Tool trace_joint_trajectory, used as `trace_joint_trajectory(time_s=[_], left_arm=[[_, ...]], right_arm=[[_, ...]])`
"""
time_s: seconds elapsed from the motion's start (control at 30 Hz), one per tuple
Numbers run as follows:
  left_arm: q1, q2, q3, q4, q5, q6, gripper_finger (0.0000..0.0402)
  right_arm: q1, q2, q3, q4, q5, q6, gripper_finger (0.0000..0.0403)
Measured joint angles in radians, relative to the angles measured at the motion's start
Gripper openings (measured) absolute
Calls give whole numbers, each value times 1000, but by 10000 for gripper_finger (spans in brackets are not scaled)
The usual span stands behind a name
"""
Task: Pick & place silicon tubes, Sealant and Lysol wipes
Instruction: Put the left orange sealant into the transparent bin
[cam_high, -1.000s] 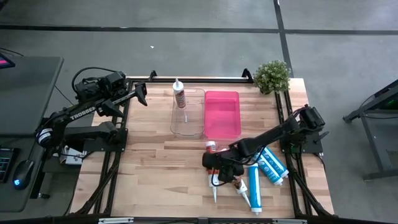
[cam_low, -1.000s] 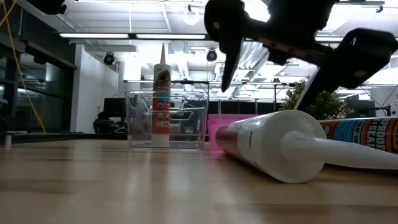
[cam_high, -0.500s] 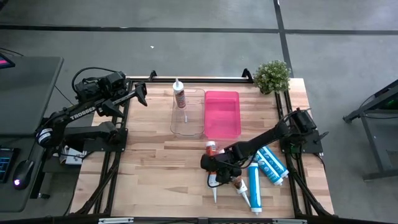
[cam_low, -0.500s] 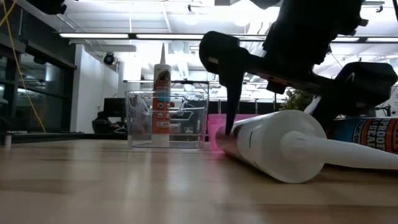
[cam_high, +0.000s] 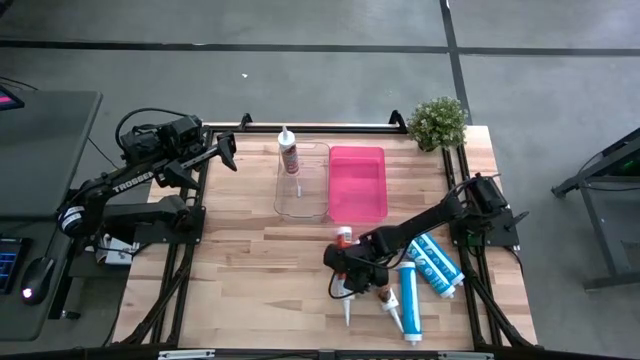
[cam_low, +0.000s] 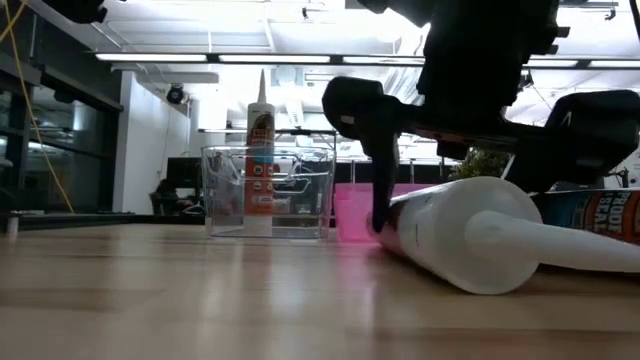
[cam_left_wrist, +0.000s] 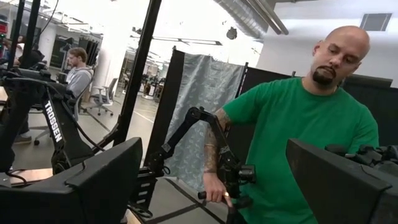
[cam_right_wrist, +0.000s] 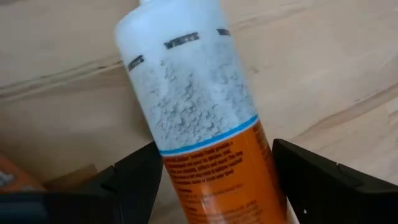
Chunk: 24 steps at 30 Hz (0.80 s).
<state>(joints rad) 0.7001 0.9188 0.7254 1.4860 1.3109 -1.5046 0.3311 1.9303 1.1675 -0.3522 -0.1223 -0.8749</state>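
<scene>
Right gripper (cam_high: 352, 272) is low on the table at the near right, fingers (cam_right_wrist: 134, 180) astride a white-and-orange tube (cam_right_wrist: 202, 118) lying flat; jaws partly closed, a gap shows each side, can't tell if it's gripped. More tubes (cam_high: 425, 268) lie just right of it; one tube (cam_high: 290, 156) stands upright in the clear bin (cam_high: 301, 205), pink bin (cam_high: 357, 185) beside it on the right. Left gripper (cam_high: 226, 150) parked wide open, empty, above the table's far-left edge.

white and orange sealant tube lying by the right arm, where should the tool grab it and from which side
Grip the white and orange sealant tube across its round body, not the thin nozzle, coming from above. It lies flat on the table, and the right tool already straddles it.
</scene>
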Motion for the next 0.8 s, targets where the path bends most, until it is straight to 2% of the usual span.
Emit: trace_joint_trajectory(time_s=[0.2, 0.5, 0.8], left_arm=[[0, 0, 0, 0, 0, 0, 392], [0, 0, 0, 0, 0, 0, 392], [0, 0, 0, 0, 0, -10, 392]], right_arm=[[0, 5, -2, -28, -14, 18, 260], [0, 2, -2, -33, -29, 144, 211], [11, 6, 23, -18, 48, 155, 207]])
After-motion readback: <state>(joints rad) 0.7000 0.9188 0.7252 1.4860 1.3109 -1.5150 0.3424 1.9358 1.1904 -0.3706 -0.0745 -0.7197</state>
